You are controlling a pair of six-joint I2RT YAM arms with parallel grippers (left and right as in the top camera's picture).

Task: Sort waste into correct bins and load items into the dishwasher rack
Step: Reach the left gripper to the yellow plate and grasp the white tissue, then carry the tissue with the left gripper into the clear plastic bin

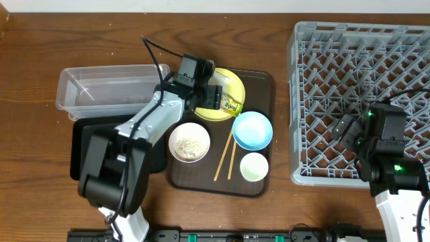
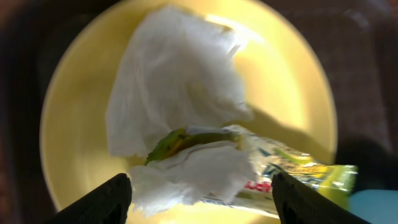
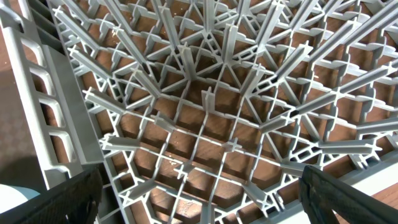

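The yellow plate sits at the back of the brown serving tray. On it lie the white napkin and the yellow-green wrapper, which also shows in the left wrist view. My left gripper is open just above the plate, its fingers astride the napkin's near edge. The white bowl holds rice scraps. The light blue bowl, the small cup and the chopsticks lie on the tray. My right gripper is open and empty over the grey rack.
The clear tub stands at the back left, with the black tray in front of it under my left arm. The brown serving tray lies between them and the rack. The rack's pegs fill the right wrist view.
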